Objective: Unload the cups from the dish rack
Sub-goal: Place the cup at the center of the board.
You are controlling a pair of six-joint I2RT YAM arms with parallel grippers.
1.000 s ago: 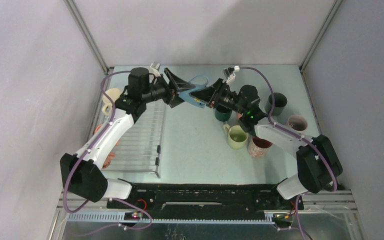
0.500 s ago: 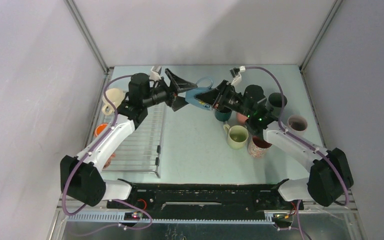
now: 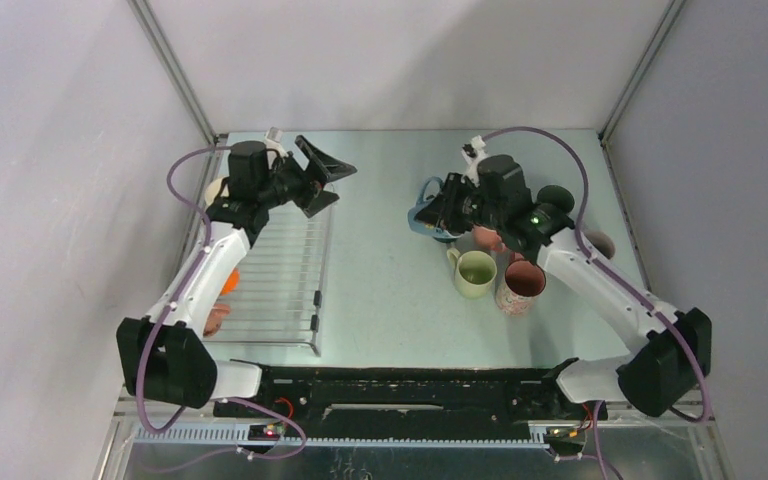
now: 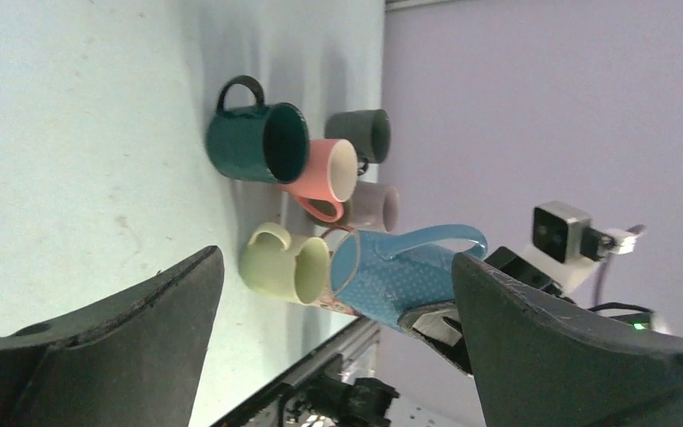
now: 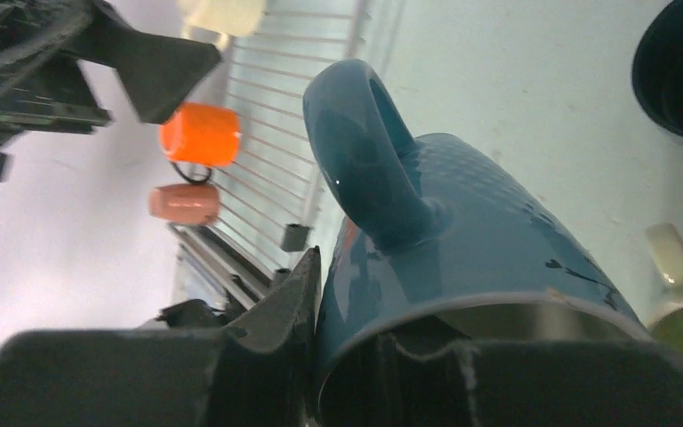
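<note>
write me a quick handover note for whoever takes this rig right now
Left gripper: open, empty, over the far end of the rack.
Right gripper: shut on the blue cup, by its rim, held above the table.
Done: six cups down, around the green cup.
Left: set the blue cup down; unload cream cup, orange cup, pink cup from the rack.

The blue mug (image 4: pixel 382 276) seems finely dotted, the teal mug (image 4: pixel 249 142) plain.

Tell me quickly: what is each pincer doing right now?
Left pincer: open, holding nothing.
Right pincer: closed on the rim of the blue mug.
</note>
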